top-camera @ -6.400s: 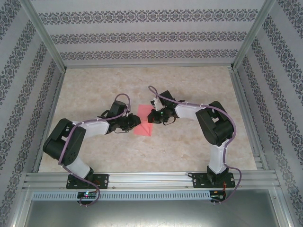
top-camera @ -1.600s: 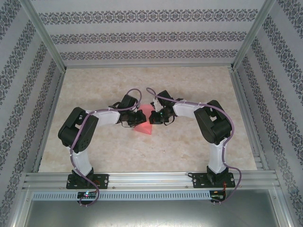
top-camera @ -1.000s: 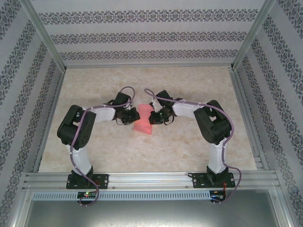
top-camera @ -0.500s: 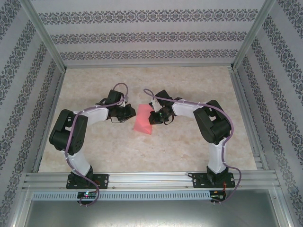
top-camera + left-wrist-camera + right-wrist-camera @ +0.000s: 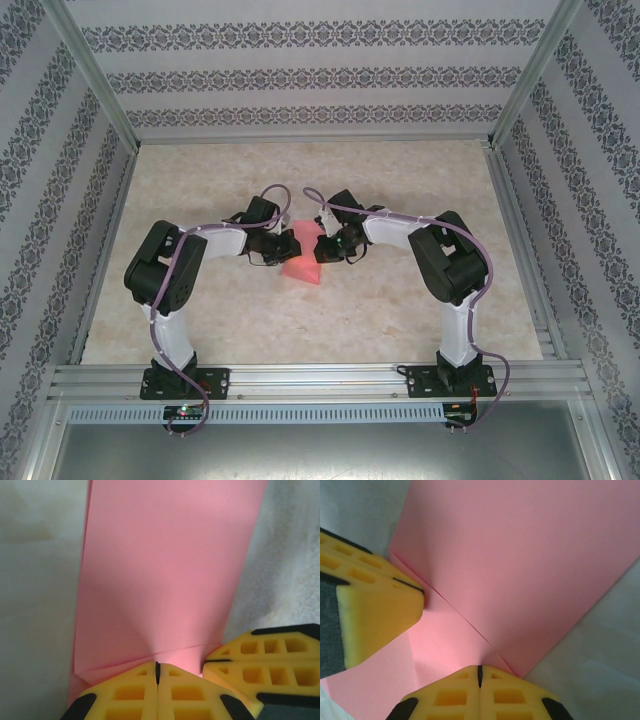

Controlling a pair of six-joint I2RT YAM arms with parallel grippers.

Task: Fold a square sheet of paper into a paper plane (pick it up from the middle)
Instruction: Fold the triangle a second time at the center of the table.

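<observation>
In the overhead view the left gripper (image 5: 288, 245) sits at the 10 o'clock edge of the sheet of paper (image 5: 303, 266), its fingers pressed together; the salmon-pink sheet lies partly folded near the middle of the table (image 5: 400, 180); the right gripper (image 5: 321, 249) sits at its 2 o'clock edge, also fully closed. In the left wrist view the left gripper (image 5: 157, 672) meets the sheet of paper (image 5: 165, 580) at 6 o'clock, tips touching the pink surface beside a low crease; whether a layer is nipped between them I cannot tell; the right gripper (image 5: 206, 663) reaches in from 4 o'clock. In the right wrist view the left gripper (image 5: 419, 591) comes in from 9 o'clock onto the sheet of paper (image 5: 520, 555); a crease runs from it down to 6 o'clock, where the right gripper (image 5: 480, 672) rests closed on the sheet.
</observation>
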